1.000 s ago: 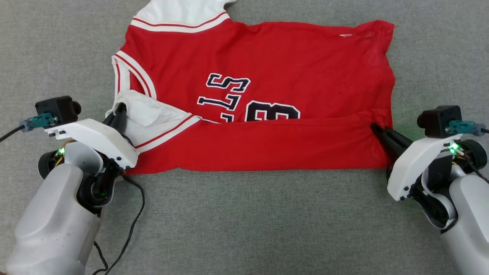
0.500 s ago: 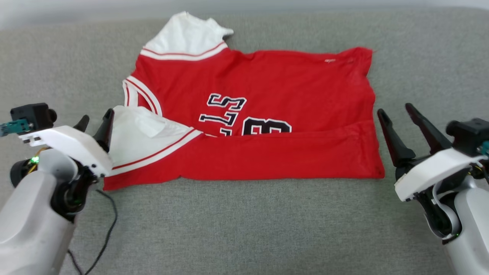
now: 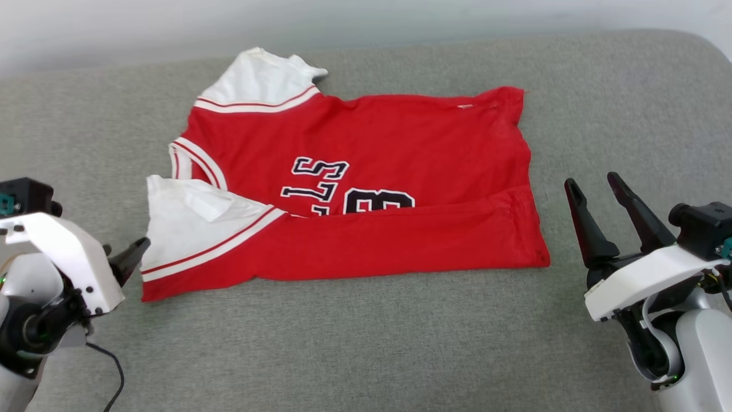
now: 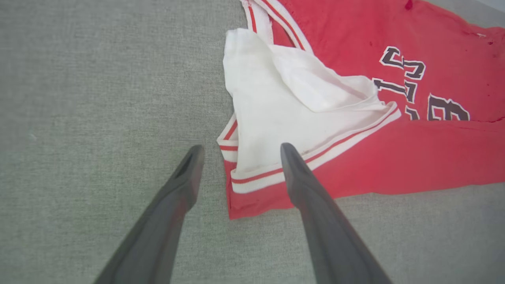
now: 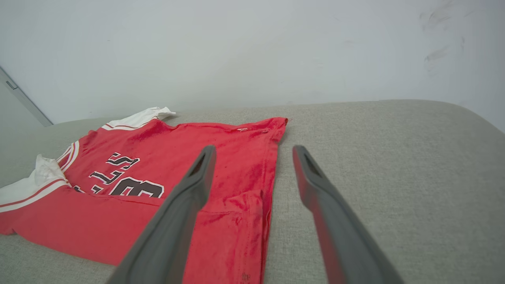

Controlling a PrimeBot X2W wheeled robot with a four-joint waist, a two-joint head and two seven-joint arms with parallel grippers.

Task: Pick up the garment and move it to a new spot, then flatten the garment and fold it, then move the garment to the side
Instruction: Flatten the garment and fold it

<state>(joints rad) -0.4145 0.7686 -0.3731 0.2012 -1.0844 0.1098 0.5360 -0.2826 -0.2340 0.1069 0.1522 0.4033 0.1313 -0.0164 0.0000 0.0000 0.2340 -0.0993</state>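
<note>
Your left gripper (image 4: 240,149) stands spread and holds nothing, its tips near the white sleeve (image 3: 194,223) at the garment's (image 3: 400,143) near corner. Your right gripper (image 3: 591,181) is equally spread and empty, just beside the garment's hem end. The garment lies on the grey cushion (image 3: 366,343), its near long edge turned up over the lower lettering. Judgement: folding is in hand, with 1 fold laid. The next move likely calls for 2 level pinches on the garment's near edge.

Garment (image 3: 400,131) front: black white-outlined "LS" and 3 (both partly hidden under red fold).
</note>
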